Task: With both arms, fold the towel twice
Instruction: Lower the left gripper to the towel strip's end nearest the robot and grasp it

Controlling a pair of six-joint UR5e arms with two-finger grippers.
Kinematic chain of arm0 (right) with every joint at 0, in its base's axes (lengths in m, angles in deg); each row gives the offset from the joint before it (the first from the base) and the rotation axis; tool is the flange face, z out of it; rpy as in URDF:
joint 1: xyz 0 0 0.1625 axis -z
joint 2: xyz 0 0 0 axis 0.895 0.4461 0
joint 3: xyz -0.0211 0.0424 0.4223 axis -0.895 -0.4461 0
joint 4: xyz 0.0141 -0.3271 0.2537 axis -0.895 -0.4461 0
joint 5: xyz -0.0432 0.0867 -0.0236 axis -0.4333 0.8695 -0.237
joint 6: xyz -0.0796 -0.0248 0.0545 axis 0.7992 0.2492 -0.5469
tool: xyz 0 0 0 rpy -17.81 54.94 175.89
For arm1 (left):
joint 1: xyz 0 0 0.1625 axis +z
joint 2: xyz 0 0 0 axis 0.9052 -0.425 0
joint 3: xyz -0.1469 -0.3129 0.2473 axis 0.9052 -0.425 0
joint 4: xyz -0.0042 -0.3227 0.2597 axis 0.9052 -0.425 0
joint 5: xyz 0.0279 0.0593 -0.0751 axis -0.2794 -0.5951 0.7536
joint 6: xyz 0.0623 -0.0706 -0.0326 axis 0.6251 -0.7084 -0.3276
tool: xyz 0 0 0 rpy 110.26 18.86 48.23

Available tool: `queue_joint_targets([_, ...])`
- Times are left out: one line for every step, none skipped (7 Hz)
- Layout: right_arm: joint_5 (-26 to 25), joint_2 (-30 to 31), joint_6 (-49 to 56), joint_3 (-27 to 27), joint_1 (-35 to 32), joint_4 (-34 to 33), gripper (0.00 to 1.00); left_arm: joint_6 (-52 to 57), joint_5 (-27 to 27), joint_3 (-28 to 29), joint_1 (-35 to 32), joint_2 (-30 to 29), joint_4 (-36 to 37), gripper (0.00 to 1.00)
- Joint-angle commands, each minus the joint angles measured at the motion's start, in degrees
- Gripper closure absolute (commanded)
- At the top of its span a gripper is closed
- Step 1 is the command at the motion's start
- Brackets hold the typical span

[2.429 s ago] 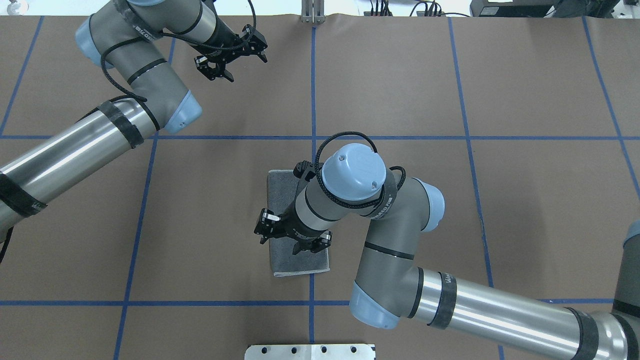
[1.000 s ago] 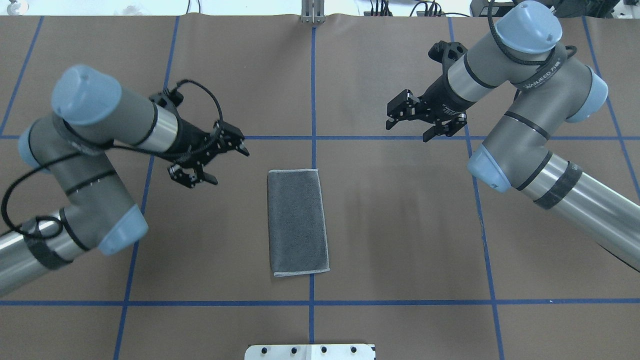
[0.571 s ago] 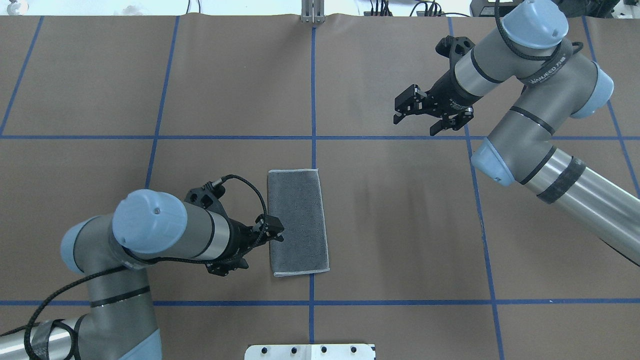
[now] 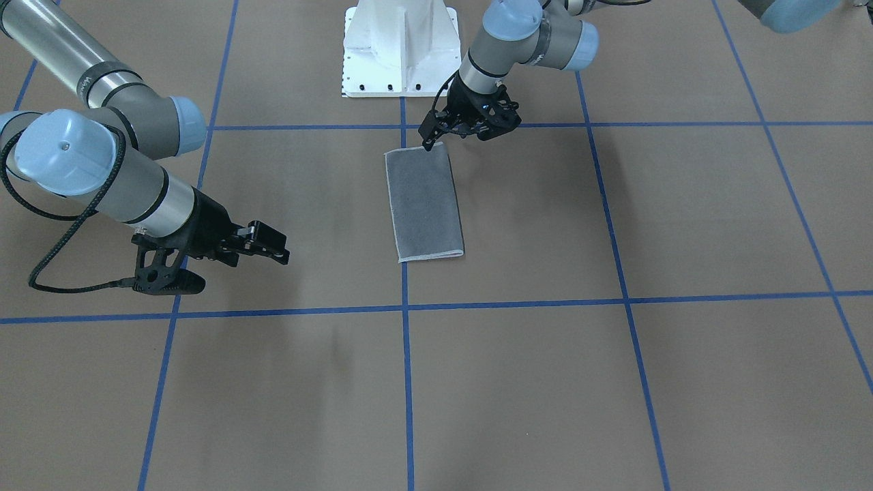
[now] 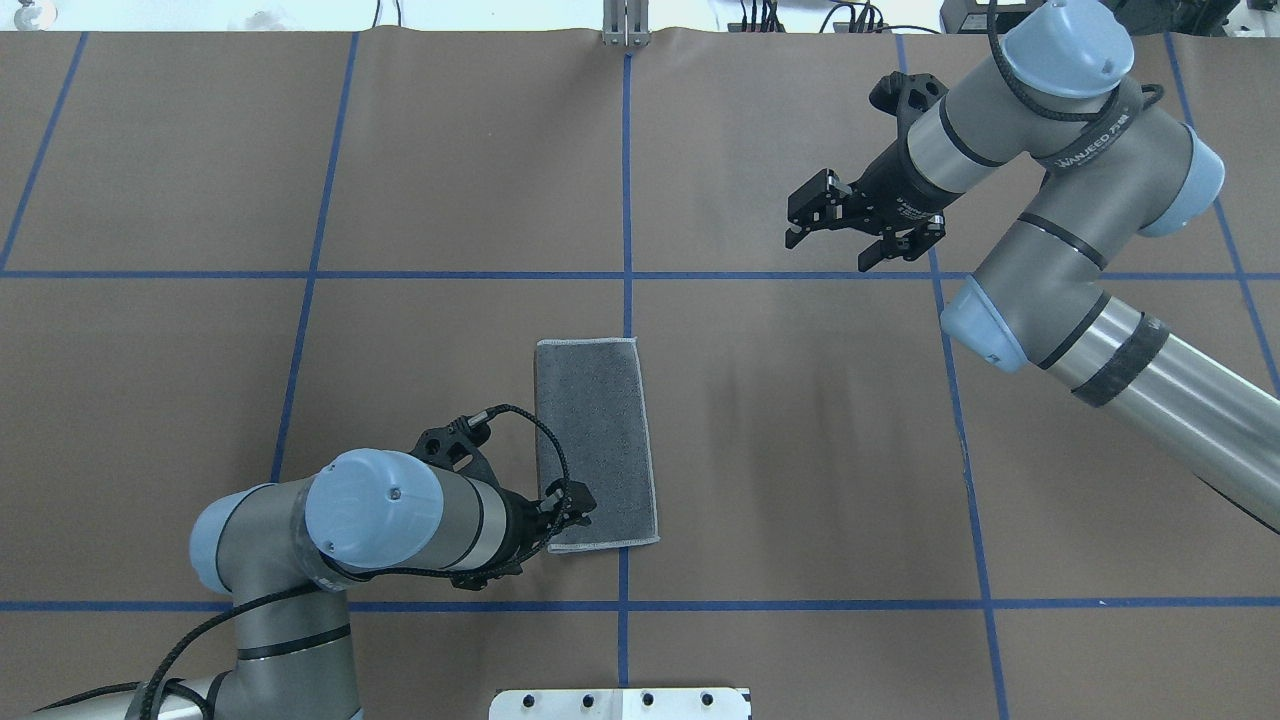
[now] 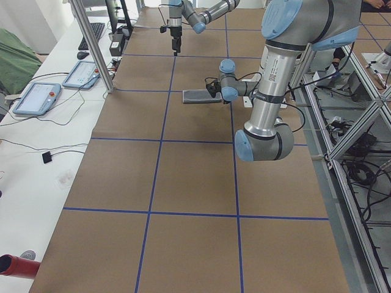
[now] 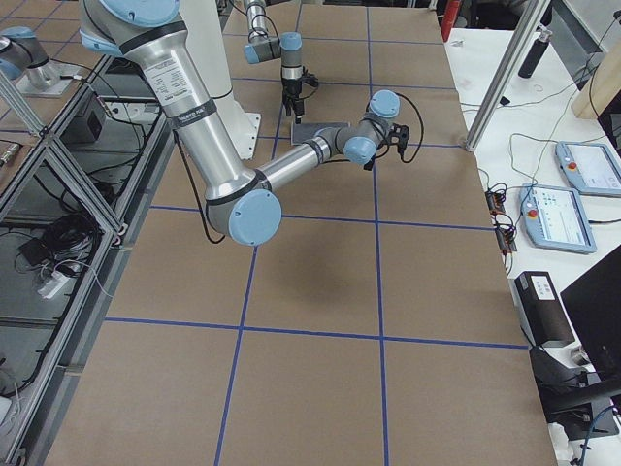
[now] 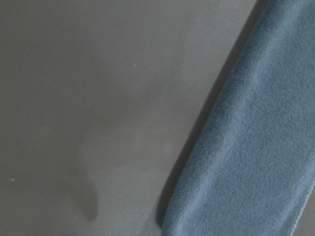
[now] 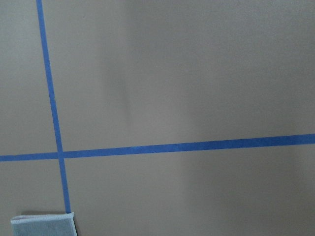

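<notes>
The towel lies flat mid-table, folded into a strip with the grey side up, its long axis running straight away from our base. Our left gripper is the nearer one, at the strip's near left corner, jaws spread with nothing pinched. Our right gripper hangs well apart, past the far right, jaws spread and empty.

"WANJEED" on strap, right arm

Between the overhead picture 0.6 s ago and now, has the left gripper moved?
Yes. The left gripper has slid along the towel's left edge toward its near-left corner, closer to the near blue tape line.
</notes>
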Motion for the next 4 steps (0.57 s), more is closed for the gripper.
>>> queue_joint_targets([-0.02, 0.03, 0.03, -0.03, 0.04, 0.00, 0.00, 0.36, -0.25, 1.44, -0.03, -1.57, -0.04, 0.25])
queue_joint_targets([-0.02, 0.03, 0.03, -0.21, 0.04, -0.08, 0.00, 0.54, -0.25, 1.53, -0.12, -1.57, -0.04, 0.36])
queue_joint_targets([-0.02, 0.03, 0.03, -0.29, 0.12, -0.08, 0.00, 0.80, -0.25, 1.70, -0.12, -1.40, -0.12, 0.37])
queue_joint_targets([-0.02, -0.06, -0.41, -0.30, 0.12, -0.08, 0.00, 0.80, -0.25, 1.88, -0.12, -1.40, -0.12, 0.37])
